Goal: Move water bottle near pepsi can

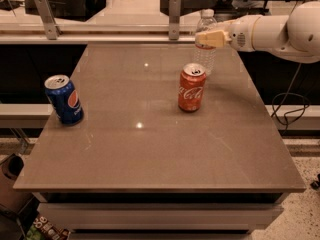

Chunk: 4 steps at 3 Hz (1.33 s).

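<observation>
The grey-brown bench (150, 154) filled most of the view, its top flat and faintly glossy. The white arm (280, 31) reached in from beyond the right edge, level with the far right corner, and ran roughly parallel to the far edge.

The water bottle (205, 59) stood upright close to the far edge, right of the middle and in from the far right corner. It was clear and ribbed, with a white cap, and taller than either can. The red Coca-Cola can (191, 88) stood upright just nearer the front edge than the bottle and slightly to its left; whether the two touched could not be told. The pepsi can (64, 100) stood upright beside the left edge, about midway along it, its logo turned toward the front right. It was well apart from the bottle, with bare bench top and the red can between them.

The gripper (204, 38), cream-coloured, lay level across the upper part of the bottle, just below the neck. It was clamped on the bottle.
</observation>
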Motion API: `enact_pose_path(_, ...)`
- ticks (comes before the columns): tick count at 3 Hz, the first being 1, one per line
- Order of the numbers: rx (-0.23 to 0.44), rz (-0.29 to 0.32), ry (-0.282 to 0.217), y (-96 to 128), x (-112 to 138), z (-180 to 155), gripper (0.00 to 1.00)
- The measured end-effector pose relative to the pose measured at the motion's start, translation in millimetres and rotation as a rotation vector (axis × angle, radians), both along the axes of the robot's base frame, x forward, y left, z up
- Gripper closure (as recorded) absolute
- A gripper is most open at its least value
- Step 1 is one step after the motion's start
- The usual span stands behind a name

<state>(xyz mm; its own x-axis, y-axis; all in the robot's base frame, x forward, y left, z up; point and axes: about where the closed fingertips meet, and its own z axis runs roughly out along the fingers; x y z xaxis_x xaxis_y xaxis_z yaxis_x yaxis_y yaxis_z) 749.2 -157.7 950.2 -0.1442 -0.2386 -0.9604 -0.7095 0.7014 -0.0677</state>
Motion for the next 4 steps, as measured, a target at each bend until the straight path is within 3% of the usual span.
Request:
enact_pose_path(2, -0.012, 0.048, -0.021, 10, -9, 45, 1.00)
enact_pose_path(4, -0.026, 0.112, -0.056, 38, -41, 80, 1.00)
